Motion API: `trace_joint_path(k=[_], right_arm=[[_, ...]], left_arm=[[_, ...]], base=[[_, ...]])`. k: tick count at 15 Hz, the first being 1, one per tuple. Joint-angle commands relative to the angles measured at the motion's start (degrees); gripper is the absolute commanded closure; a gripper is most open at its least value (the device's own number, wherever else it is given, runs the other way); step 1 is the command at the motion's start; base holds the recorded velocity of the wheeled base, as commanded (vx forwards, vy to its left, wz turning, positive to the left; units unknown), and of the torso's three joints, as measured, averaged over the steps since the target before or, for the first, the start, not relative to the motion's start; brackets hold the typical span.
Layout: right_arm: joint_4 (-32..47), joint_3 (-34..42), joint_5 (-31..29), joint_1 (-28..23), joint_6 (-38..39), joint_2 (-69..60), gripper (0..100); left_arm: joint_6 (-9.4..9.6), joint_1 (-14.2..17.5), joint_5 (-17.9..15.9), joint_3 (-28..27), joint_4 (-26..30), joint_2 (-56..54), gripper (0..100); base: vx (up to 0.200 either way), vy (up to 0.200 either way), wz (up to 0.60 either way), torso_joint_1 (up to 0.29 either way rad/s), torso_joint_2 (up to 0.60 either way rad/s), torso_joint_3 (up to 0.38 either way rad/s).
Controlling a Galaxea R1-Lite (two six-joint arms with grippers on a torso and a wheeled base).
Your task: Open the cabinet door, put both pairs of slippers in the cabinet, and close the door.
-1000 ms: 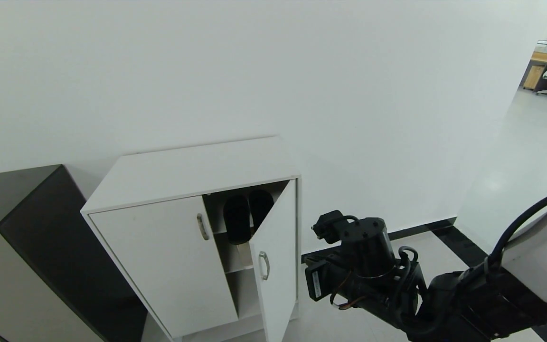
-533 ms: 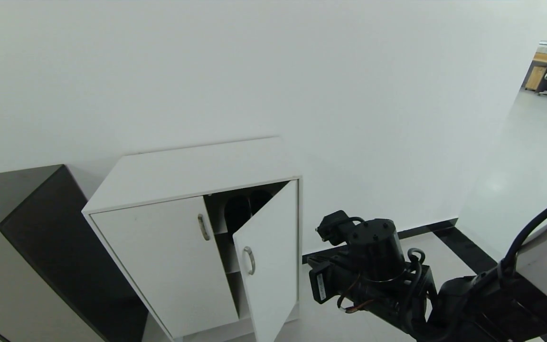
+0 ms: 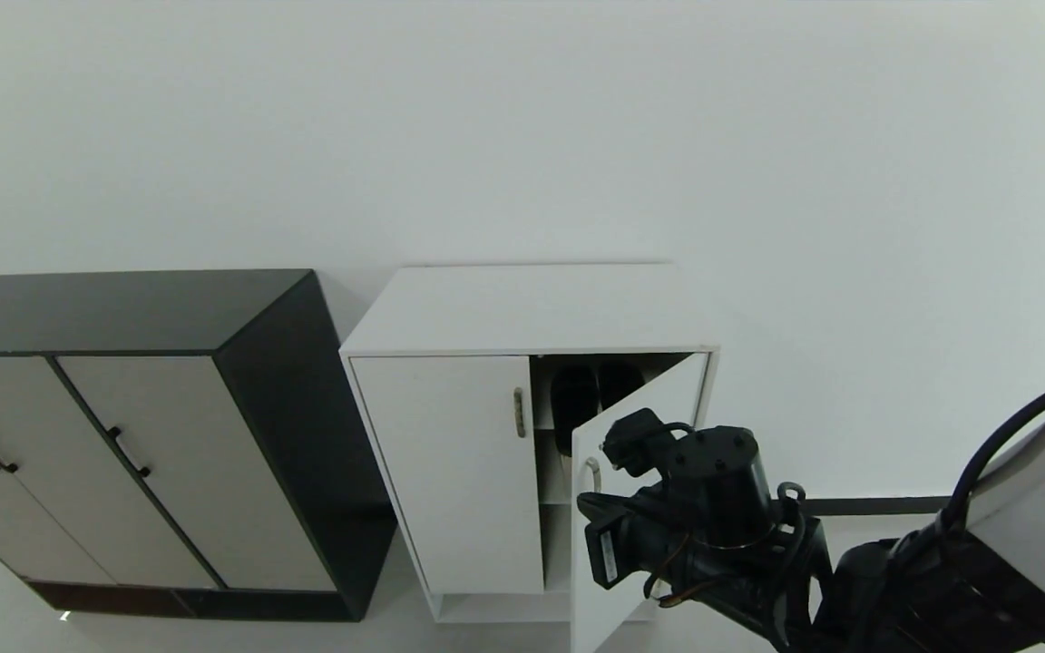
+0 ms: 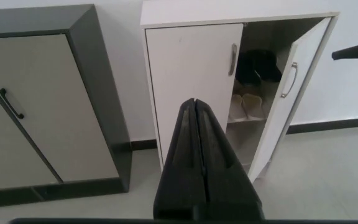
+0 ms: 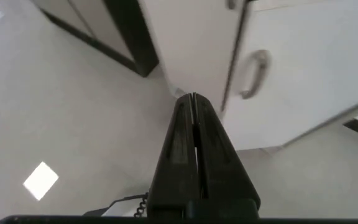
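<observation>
The right gripper [image 5: 193,109], closed tight and empty, sits near the half-open door [image 5: 316,81], likely to push it shut, since the dark slippers [image 4: 257,65] and what look like pale slippers [image 4: 246,107] below lie inside the white cabinet [image 3: 522,308]; the left gripper [image 4: 194,121], also closed and empty, hangs back, the black cupboard [image 3: 123,308] alongside no obstacle.

Right arm [image 3: 713,526] covers the middle of the open cabinet door [image 3: 597,608]. Black slippers [image 3: 588,392] on the top shelf are partly screened by that door. Light slippers [image 4: 246,104] one shelf lower are too small for detail. The dark cabinet [image 3: 123,426] is cut off at the head view's left edge. In the right wrist view the handle [image 5: 253,73] is blurred.
</observation>
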Motion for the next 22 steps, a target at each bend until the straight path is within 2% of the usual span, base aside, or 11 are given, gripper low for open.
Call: trace_joint_path(k=[1, 2, 5, 6, 8, 15, 17, 22], right_arm=[[-2.02, 2.41, 2.95, -1.70, 0.01, 0.30, 100], [-7.03, 6.63, 11.13, -4.51, -0.95, 0.13, 100], [-15.38, 13.66, 24.22, -10.31, -6.31, 1.18, 100], [-17.93, 14.89, 26.86, -11.19, -6.49, 1.80, 100], [-21.18, 15.24, 27.74, -11.81, -6.58, 3.90, 100], [-23.20, 15.24, 27.83, -12.16, -6.58, 5.57, 100], [-26.63, 16.56, 30.02, -12.07, -6.58, 5.66, 100], [-26.98, 14.63, 30.73, -12.42, -6.49, 8.30, 100]], left_arm=[[0.04, 0.02, -0.01, 0.00, -0.01, -0.01, 100], [-0.04, 0.02, -0.01, 0.00, -0.01, -0.01, 100], [0.04, 0.02, -0.01, 0.00, -0.01, -0.01, 100], [0.04, 0.02, -0.01, 0.00, -0.01, -0.01, 100], [0.04, 0.02, -0.01, 0.00, -0.01, 0.25, 100], [0.13, 0.02, -0.01, 0.00, -0.01, 0.08, 100], [0.13, 0.02, -0.01, 0.00, -0.01, -0.01, 100], [0.13, 0.02, -0.01, 0.00, -0.01, -0.01, 100]], base=[[0.000, 0.000, 0.00, 0.000, 0.00, 0.000], [0.000, 0.000, 0.00, 0.000, 0.00, 0.000], [0.000, 0.000, 0.00, 0.000, 0.00, 0.000], [0.000, 0.000, 0.00, 0.000, 0.00, 0.000], [0.200, 0.000, 0.00, 0.000, 0.00, 0.002], [0.200, 0.000, 0.00, 0.000, 0.01, 0.002], [0.000, 0.000, 0.00, 0.000, 0.00, 0.000], [0.000, 0.000, 0.00, 0.000, 0.00, 0.000]])
